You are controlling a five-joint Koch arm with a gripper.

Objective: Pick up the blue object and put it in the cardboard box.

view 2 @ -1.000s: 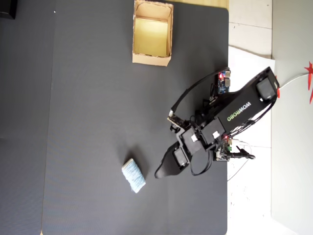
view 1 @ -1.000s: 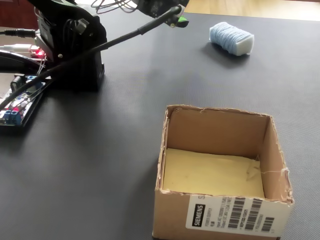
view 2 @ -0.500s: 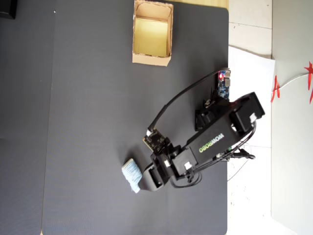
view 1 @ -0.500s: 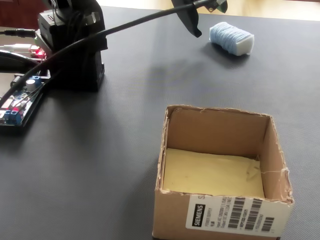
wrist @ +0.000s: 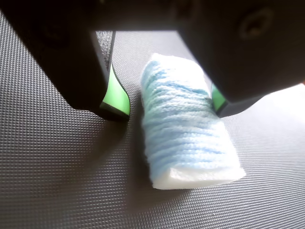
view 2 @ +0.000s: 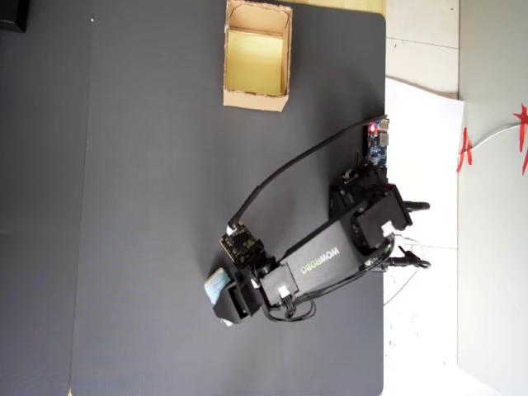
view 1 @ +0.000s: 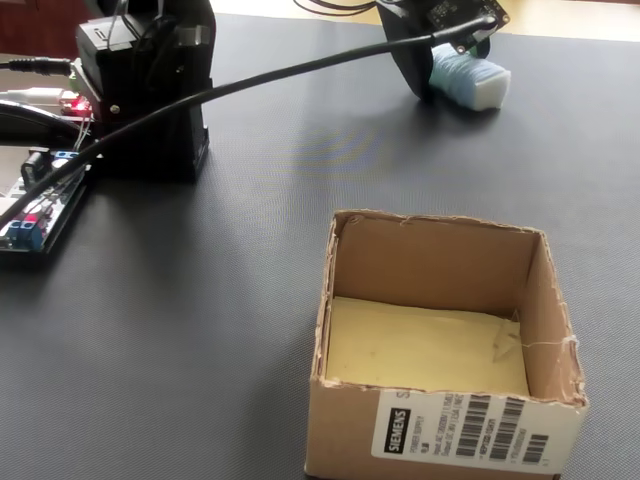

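The small pale-blue, yarn-textured rectangular block [wrist: 188, 126] lies between the spread-open green-padded black gripper [wrist: 169, 102], its long axis running along the jaws, unclamped.

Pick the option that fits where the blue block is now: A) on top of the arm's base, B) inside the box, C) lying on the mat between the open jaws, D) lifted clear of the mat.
C: in the wrist view the blue block lies on the mat with the gripper open, one green-padded jaw on each side; the box holds nothing.
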